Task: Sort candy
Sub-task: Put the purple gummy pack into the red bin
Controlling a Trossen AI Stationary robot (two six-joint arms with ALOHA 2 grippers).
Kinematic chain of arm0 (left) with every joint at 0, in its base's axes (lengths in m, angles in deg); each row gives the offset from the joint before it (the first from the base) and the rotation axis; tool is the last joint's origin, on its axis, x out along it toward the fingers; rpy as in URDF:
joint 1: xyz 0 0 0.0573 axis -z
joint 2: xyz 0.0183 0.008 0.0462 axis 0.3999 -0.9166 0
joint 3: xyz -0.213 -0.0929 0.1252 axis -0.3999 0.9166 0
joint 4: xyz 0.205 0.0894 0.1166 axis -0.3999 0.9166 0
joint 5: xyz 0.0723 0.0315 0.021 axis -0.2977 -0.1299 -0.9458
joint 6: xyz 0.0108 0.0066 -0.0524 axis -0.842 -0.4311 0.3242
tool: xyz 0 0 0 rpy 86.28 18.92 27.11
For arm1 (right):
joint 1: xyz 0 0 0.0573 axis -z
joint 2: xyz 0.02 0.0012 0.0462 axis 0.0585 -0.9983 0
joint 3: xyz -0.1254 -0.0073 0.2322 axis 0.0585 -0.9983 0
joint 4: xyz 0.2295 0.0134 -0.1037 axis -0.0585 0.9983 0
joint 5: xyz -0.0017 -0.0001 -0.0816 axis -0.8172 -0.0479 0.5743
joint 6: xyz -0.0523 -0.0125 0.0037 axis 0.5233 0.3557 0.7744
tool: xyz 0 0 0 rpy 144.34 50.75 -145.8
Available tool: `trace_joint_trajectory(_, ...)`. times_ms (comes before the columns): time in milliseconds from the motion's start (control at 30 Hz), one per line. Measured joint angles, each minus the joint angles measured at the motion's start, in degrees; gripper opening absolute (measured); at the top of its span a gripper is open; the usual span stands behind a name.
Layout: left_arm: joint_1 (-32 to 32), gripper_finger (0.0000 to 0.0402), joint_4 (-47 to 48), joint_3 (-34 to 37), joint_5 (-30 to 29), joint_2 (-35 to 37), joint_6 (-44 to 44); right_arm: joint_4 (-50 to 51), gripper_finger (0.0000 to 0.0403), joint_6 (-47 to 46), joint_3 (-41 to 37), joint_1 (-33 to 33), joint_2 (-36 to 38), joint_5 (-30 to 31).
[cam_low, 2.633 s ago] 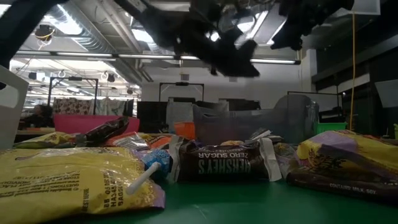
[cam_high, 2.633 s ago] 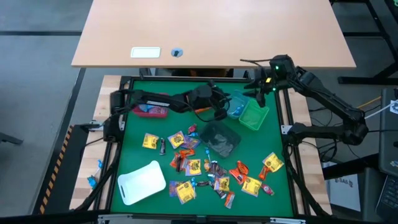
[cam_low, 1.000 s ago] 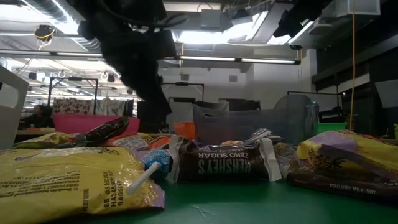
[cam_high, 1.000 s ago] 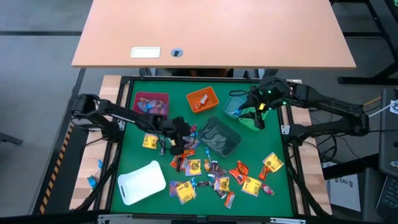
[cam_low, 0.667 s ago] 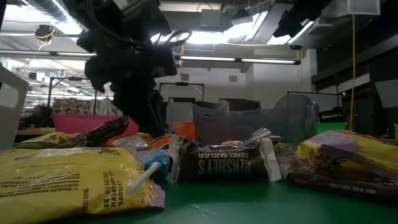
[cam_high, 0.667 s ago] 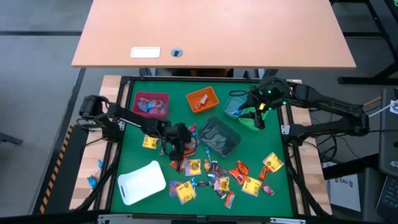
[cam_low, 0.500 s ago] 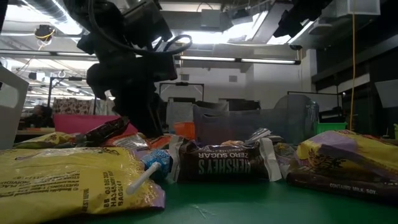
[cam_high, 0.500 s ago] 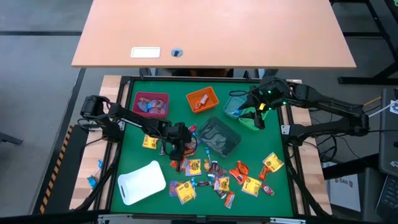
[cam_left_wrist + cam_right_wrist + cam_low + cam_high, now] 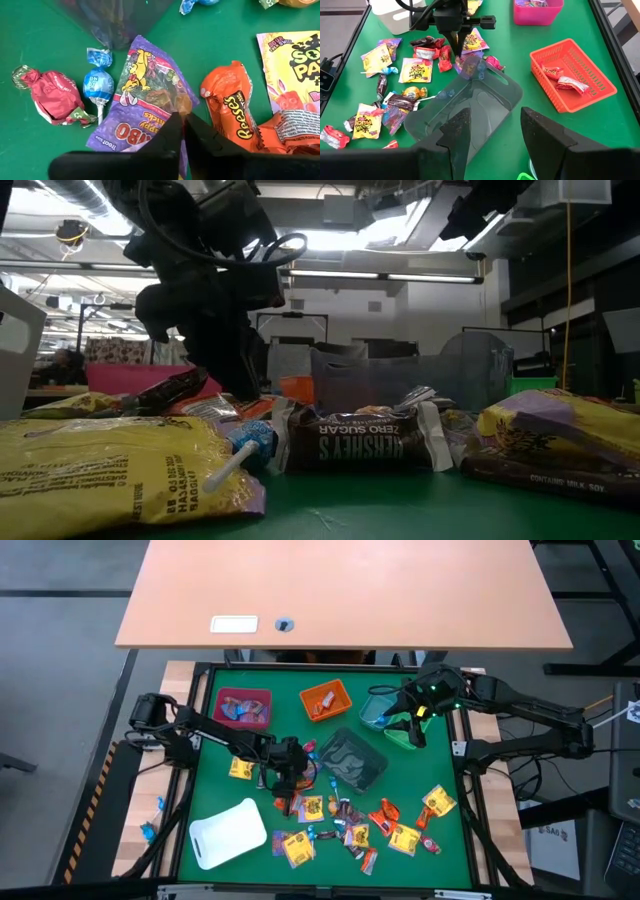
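Note:
Many candy packets (image 9: 340, 820) lie scattered on the green mat. My left gripper (image 9: 285, 776) is down at the far left of the pile, shut on a purple Haribo packet (image 9: 145, 105). Next to that packet lie an orange Reese's packet (image 9: 232, 107), a blue lollipop (image 9: 98, 82) and a red wrapped sweet (image 9: 52, 95). In the low view the left gripper (image 9: 225, 375) reaches down behind the front packets. My right gripper (image 9: 495, 135) hangs open, high over the far right bins, touching nothing. My left gripper pinches the purple packet between its two fingers at the edge (image 9: 176, 106) that borders the orange packet. The fingers slant down from the table's left side. The packet lies flat on the mat, its far end stretching away from the fingertips.
At the far edge stand a pink bin (image 9: 243, 708), an orange bin (image 9: 325, 700), a blue bin (image 9: 378, 712) and a green bin (image 9: 407, 730). A clear dark bin (image 9: 350, 762) stands mid-table, just right of the left gripper. A white tray (image 9: 228, 832) lies near left.
My left gripper has come down onto the far left of the candy pile and has kept still there over the last half second. The right arm has also moved.

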Motion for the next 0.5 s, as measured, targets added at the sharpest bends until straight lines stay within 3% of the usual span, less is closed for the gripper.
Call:
trace_joint_trajectory(300,-0.1,0.0000,0.2,0.0,3.4,0.9,0.5,0.0,0.0172,0.0,0.0,0.0,0.0,0.0)
trace_joint_trajectory(500,-0.1,0.0000,0.2,0.0,6.0,5.1,1.9,0.0,0.0172,0.1,0.0,0.0,0.0,0.0)
